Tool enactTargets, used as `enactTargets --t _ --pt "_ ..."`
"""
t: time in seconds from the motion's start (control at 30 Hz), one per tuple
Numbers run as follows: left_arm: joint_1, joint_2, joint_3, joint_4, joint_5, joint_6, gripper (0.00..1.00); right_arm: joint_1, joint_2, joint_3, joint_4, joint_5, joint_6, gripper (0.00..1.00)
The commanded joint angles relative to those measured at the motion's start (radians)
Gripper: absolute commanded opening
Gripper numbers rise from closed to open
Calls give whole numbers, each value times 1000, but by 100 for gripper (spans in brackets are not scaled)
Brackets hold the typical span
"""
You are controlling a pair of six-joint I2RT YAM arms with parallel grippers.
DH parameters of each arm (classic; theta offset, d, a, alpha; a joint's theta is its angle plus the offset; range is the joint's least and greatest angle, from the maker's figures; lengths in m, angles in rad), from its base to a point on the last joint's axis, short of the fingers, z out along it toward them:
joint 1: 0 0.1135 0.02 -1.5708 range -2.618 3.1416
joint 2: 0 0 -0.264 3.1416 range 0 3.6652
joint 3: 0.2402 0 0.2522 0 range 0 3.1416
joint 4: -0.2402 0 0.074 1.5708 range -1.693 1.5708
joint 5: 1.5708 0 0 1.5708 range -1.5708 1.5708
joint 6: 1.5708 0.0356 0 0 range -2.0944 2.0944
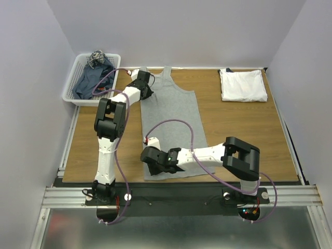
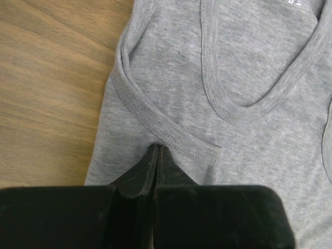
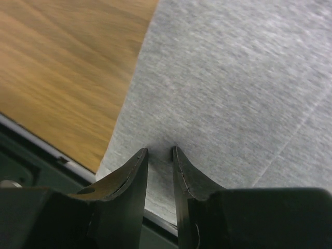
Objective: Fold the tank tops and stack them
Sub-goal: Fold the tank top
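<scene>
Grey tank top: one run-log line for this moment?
grey tank top flat | left gripper shut on it by armhole | right gripper open at hem corner

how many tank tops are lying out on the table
2. A grey tank top lies spread flat in the middle, and a white tank top sits folded at the far right. Dark clothes bunched in the basket at the far left may hide more.

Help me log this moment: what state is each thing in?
grey tank top, spread flat, unfolded.
white tank top, folded, far right corner.
dark tank tops, heaped in basket.
left tool, shut on grey tank top's armhole edge.
right tool, slightly open at its hem.
</scene>
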Motion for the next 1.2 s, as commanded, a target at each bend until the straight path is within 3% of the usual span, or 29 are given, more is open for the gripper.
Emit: enactTargets --t 0.0,0.1,0.33,0.47,0.63,0.73,0.77,0.87,0.9,1.0,1.17 --pt "17 42 63 -108 -2 38 7 18 49 71 40 -108 -23 31" --pt "34 45 106 -134 4 65 17 18 69 122 41 -120 -29 31" --pt "53 89 264 -199 102 136 26 4 49 157 44 -51 -27 34" --pt "56 -22 288 -157 141 174 41 -67 -85 81 47 -8 -30 36" --pt "48 -154 298 -151 159 153 48 -225 -299 -2 46 -16 -82 42" --pt "16 -280 157 -104 132 105 48 -473 -362 -12 46 -161 -179 45" --pt "-2 -353 55 -58 124 96 46 -614 -341 16 46 -263 -205 45" --pt "-86 -479 -140 0 80 56 45 -852 -253 88 47 -416 -294 45" --pt "-111 -506 -182 16 70 44 44 -900 -185 140 47 -500 -308 45" --pt "-229 -602 -347 63 52 15 40 -1029 -68 232 47 -557 -357 45" --pt "-389 -720 -563 122 61 -33 39 -1112 210 479 46 -573 -394 45"
